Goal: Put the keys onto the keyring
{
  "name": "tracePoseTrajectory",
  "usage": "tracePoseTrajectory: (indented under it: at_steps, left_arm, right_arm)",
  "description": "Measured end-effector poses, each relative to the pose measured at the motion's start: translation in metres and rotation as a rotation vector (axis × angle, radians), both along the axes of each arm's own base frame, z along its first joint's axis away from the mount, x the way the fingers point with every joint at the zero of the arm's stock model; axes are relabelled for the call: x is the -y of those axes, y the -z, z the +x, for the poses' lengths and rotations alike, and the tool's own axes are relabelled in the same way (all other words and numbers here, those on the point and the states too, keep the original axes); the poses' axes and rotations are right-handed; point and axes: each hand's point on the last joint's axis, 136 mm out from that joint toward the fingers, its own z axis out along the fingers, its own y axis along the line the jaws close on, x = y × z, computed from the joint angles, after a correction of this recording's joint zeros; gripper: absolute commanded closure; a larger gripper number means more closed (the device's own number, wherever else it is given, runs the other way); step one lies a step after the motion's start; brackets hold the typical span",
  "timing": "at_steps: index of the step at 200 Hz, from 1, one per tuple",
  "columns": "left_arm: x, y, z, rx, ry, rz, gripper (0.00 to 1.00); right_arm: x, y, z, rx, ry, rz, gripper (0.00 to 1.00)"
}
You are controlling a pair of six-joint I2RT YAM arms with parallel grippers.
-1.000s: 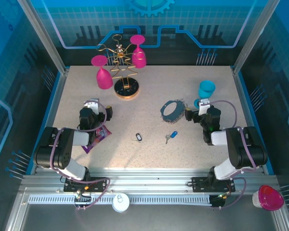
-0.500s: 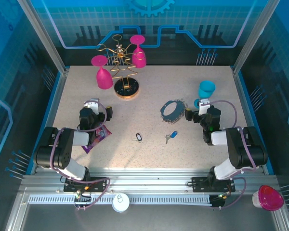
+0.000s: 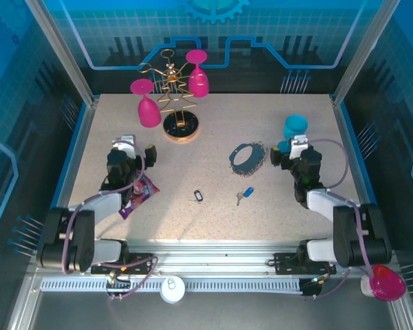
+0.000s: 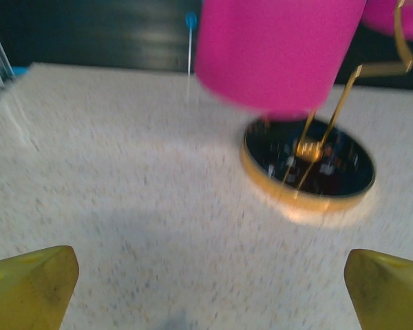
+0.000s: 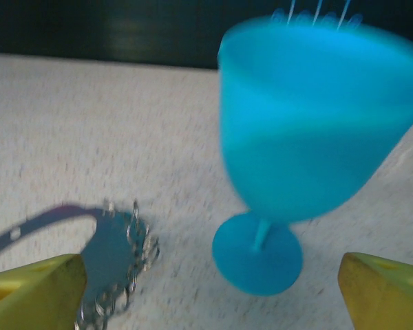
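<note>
The keyring [image 3: 246,157] lies flat on the table [image 3: 261,220], just left of the right gripper [image 3: 287,148], whose jaws stand wide apart with nothing between them. The blue-headed key [image 3: 246,194] rests below the ring, nearer the arm bases, and the oval-headed key [image 3: 197,196] lies apart to its left. Both are well right of the left gripper [image 3: 140,146], which is also spread wide and empty. The blurred right wrist view cuts the ring off at its lower left edge, beside one yellow fingertip [image 5: 34,292], with a teal glass [image 5: 310,137] standing ahead. The left wrist view, also blurred, faces a pink glass [image 4: 279,51] and the gold rack's base [image 4: 308,161]
</note>
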Motion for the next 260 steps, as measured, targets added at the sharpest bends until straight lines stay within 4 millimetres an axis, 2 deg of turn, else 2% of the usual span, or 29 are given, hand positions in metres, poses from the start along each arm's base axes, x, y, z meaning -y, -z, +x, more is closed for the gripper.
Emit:
tracePoseTrajectory:
  at_steps: [27,51,79,104,123,146,178,211,233,260]
  left_arm:
    - [0.001,-0.052,-0.004,0.078,-0.014,-0.091,0.01]
    - [0.009,-0.068,-0.015,0.070,0.010,-0.177,0.01]
    - [0.030,-0.069,-0.032,0.016,0.072,-0.247,0.01]
    - [0.072,-0.070,-0.047,-0.038,0.187,-0.270,0.03]
    - [0.111,-0.064,-0.060,-0.099,0.289,-0.277,0.05]
    - [0.158,-0.052,-0.072,-0.182,0.406,-0.259,0.09]
    - [0.214,-0.021,-0.077,-0.334,0.530,-0.153,0.15]
    - [0.265,-0.006,-0.058,-0.435,0.655,0.032,0.30]
    - [0.287,0.005,-0.043,-0.459,0.723,0.148,0.32]
    - [0.309,0.030,-0.023,-0.522,0.804,0.296,0.36]
  right_arm:
    - [0.004,-0.038,-0.004,0.014,0.052,0.069,0.14]
    - [0.003,-0.053,-0.014,-0.056,0.095,0.171,0.18]
    - [-0.009,-0.047,-0.030,-0.212,0.102,0.272,0.20]
    - [-0.037,-0.027,-0.050,-0.365,0.044,0.296,0.23]
    - [-0.063,-0.009,-0.070,-0.479,-0.020,0.280,0.25]
    - [-0.085,0.002,-0.087,-0.574,-0.075,0.253,0.24]
    - [-0.092,0.009,-0.099,-0.641,-0.069,0.264,0.25]
    - [-0.086,0.009,-0.106,-0.656,-0.032,0.300,0.27]
    - [-0.079,0.006,-0.115,-0.632,-0.015,0.326,0.27]
    - [-0.077,0.002,-0.123,-0.609,-0.017,0.350,0.27]
